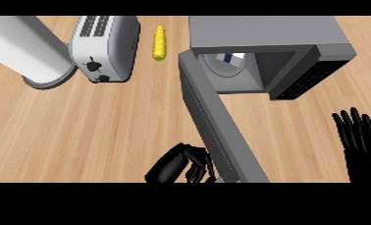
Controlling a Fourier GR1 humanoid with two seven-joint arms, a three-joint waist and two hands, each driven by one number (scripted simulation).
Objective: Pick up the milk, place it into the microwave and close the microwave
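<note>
Microwave door (217, 121) swung wide, left hand (177, 165) curled at its outer edge

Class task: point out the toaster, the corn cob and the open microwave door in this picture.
toaster (107, 47): head view, on its silver top beside the slots.
corn cob (159, 42): head view, on the middle of the yellow cob.
microwave door (217, 121): head view, on the grey edge of the open door.

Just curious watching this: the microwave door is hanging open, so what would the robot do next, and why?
Probably swing the door shut with the left hand, which sits curled beside its outer edge. The milk already seems to stand inside the microwave.
</note>
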